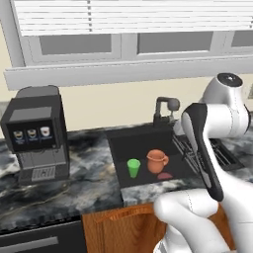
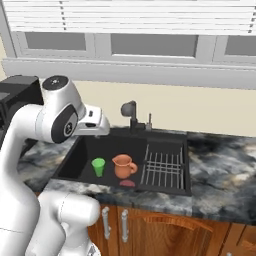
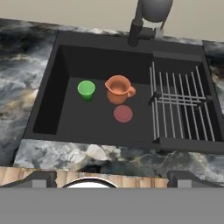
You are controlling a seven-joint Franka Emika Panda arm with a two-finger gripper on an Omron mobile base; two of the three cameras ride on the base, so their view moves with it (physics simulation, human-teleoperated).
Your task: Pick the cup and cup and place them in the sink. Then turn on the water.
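1. Gripper [image 3: 112, 177] fingers spread wide, holding nothing, above the sink's near rim.
2. Green cup [image 3: 86, 90] upright inside sink [image 3: 48, 100], beside brown jug [image 3: 119, 89]; a small reddish round item [image 3: 123, 113] just nearer, identity unclear.
3. Faucet [image 3: 148, 17] at far rim; no stream visible, water judged not yet on.

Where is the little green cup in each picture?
Left base view: green cup in the sink's front left, left of the brown jug.
Right base view: green cup at basin's left.
Hand view: green cup upper left.
Shared landmark: the brown jug beside it.
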